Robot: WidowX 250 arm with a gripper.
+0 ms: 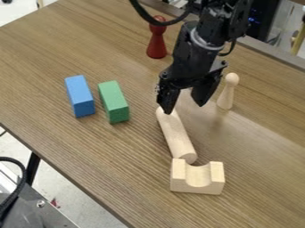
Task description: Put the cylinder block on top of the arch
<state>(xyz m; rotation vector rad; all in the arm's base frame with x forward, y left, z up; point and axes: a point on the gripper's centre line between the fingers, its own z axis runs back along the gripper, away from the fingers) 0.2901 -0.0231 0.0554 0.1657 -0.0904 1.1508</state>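
Observation:
The gripper hangs open over the far end of the cylinder block, with nothing between its fingers. The pale wooden cylinder lies on its side on the table, its near end close behind the arch; whether the two touch I cannot tell. The pale wooden arch stands on the table with its curved hollow facing up. One finger partly covers the cylinder's far end.
A blue block and a green block lie to the left. A red peg figure stands behind the gripper, a pale one to its right. The table's edge runs along the lower left.

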